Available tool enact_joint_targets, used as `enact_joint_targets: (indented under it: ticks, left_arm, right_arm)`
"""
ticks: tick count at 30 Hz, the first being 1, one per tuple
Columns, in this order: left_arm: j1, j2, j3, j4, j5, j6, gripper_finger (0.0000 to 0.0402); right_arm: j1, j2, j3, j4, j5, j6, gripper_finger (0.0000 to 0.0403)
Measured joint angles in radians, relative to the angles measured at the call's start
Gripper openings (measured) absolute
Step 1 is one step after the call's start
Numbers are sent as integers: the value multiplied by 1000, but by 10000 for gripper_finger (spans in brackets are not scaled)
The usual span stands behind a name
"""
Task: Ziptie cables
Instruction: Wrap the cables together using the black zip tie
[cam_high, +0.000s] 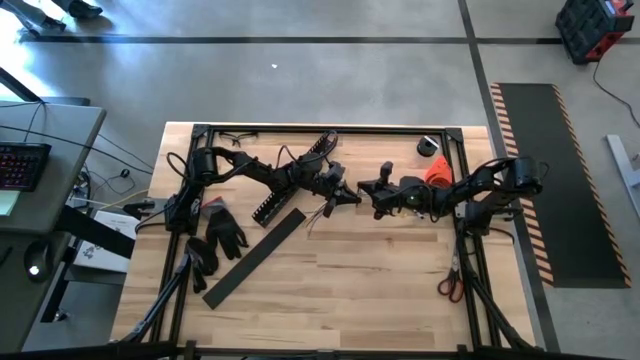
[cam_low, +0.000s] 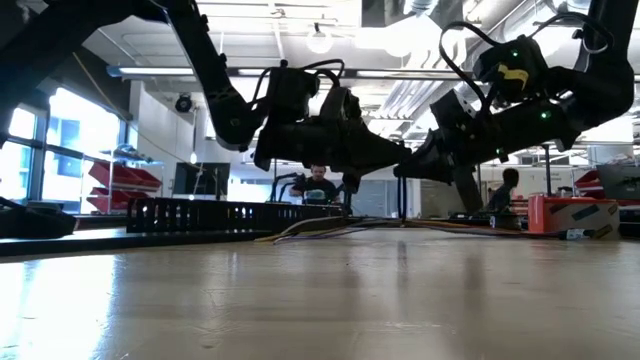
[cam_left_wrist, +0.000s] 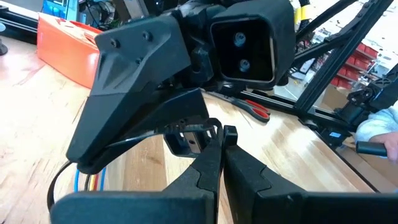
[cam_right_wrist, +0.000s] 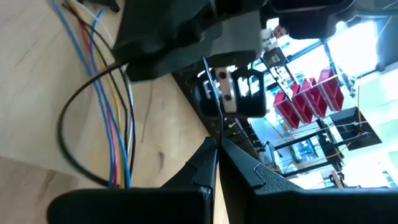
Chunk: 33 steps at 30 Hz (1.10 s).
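The cables are thin blue, red, yellow and dark wires lying loose on the wooden table, also seen in the low view and in both wrist views. My two grippers meet tip to tip just above them at the table's middle. The left gripper comes from the left and the right gripper from the right. Each is shut on a thin black zip tie. A thin black line curves around the wires; whether it is the tie or a wire, I cannot tell. My left gripper pinches the thin black zip tie between its two fingertips, beside a small square block on the tie. The tie is lifted off the table, and its strip runs from the tips back toward the wires. My right gripper pinches a thin black strip of the tie at its fingertips. The strip runs straight on from the tips toward the left gripper, clear of the table.
A black comb-toothed channel lies slanted left of the grippers, with a flat black strip nearer and black gloves at the left. An orange object and a tape roll sit far right. Red-handled scissors lie at the right edge.
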<state>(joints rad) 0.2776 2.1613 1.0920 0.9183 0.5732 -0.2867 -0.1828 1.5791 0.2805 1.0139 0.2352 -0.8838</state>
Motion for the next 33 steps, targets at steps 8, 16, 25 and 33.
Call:
enact_joint_targets:
  ticks: [8, 16, 25, 33]
  left_arm:
    - [-4, 0, 0, -1, -2, 0, 0]
    - [-4, 0, 0, -1, -5, -1, 0]
    - [2, 0, 0, -9, -6, -52, 0]
    - [25, 3, 0, -9, 35, -124, 0]
  right_arm:
    - [2, 0, 5, -3, -4, -10, 0]
    - [49, 0, 5, -1, 2, -50, 0]
    - [56, 0, 7, 27, 39, -71, 0]
    - [117, 0, 7, 32, 67, -145, 0]
